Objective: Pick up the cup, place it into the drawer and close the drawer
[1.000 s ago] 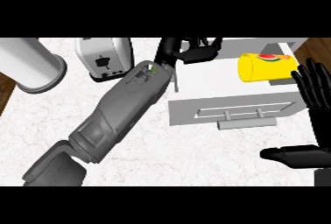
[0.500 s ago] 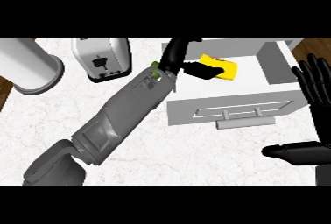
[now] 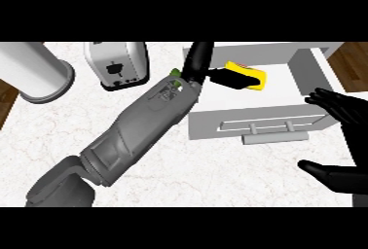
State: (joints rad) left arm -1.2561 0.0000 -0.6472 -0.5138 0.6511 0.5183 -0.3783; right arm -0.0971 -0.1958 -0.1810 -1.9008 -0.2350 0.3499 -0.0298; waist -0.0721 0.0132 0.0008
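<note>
Now the left hand (image 3: 215, 73), holding nothing, has shifted over the drawer (image 3: 316, 78).

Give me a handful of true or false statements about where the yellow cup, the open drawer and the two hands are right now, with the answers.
1. The left hand is curled round the yellow cup. False: it only hides part of it.
2. The yellow cup lies inside the open white drawer. True.
3. The white drawer is pushed fully shut. False: it stands open, its front with the grey bar handle pulled toward the robot.
4. The right hand holds the grey bar handle. False: it is open at the view's right edge, touching nothing.
5. The silver toaster stands to the drawer's right. False: it is to its left.
</note>
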